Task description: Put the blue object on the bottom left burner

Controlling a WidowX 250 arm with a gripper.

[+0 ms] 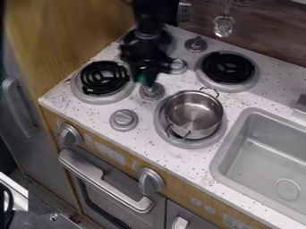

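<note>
Black end effector point(146, 77) above stovetop point(95, 112), near left burner point(104, 77), cannot tell how open or whether holding

Soft, med. light; sm. glints on metal pot point(194, 114).

I am black nearly all over. My arm point(155, 11) is a broad, dark, straight-sided block at the top, so deep in tone that its surface runs together. Below that I narrow to a rounded section with a faint grey sheen, then widen again into a chunky black body with an uneven, knobbly outline. My claw point(145, 78) is black too, slimmer than the part above. Low on it sits a small dark green patch; whether that is mine, I cannot tell.
</note>
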